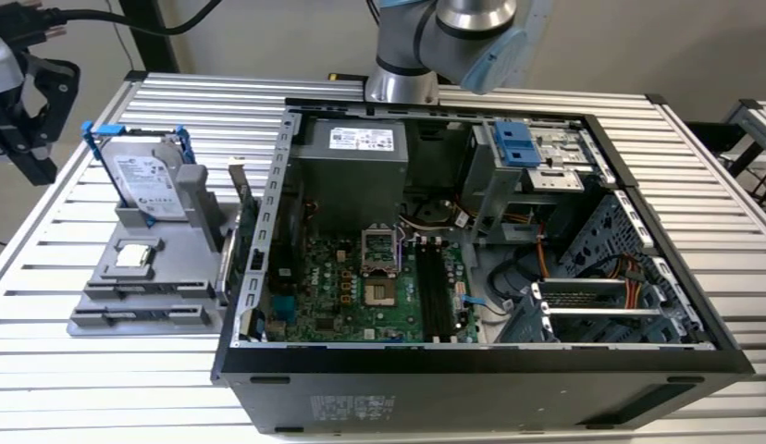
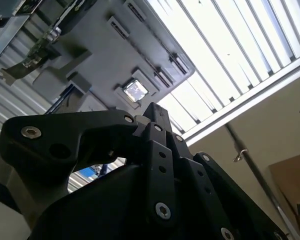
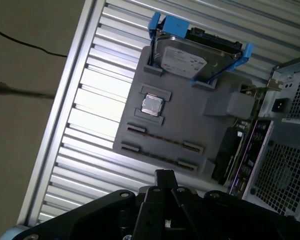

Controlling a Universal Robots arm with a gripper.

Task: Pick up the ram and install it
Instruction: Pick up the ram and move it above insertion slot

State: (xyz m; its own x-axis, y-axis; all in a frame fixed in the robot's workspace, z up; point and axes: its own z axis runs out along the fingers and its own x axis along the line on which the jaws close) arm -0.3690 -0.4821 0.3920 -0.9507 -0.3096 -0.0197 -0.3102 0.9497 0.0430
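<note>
gripper (image 1: 38, 174): free air beside tray (image 1: 99, 324) | tray front: open above | hard drive (image 1: 149, 180): tall at back | case (image 1: 482, 388): open top, cables (image 1: 522, 282) beside slots (image 1: 435, 287)

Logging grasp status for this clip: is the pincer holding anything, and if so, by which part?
Nothing is held. In the first wrist view the pincer is shut, with nothing between its tips.

Open PC case (image 1: 482, 370) sits on slatted counter (image 1: 99, 388), w/ green motherboard (image 1: 346, 296) flat inside & grey power supply (image 1: 358, 166) behind it. At exterior view's left, near the case, grey holder (image 1: 124, 310) carries an upright blue-framed hard drive (image 1: 146, 180) & a small CPU chip (image 1: 134, 256) lying flat.
</note>
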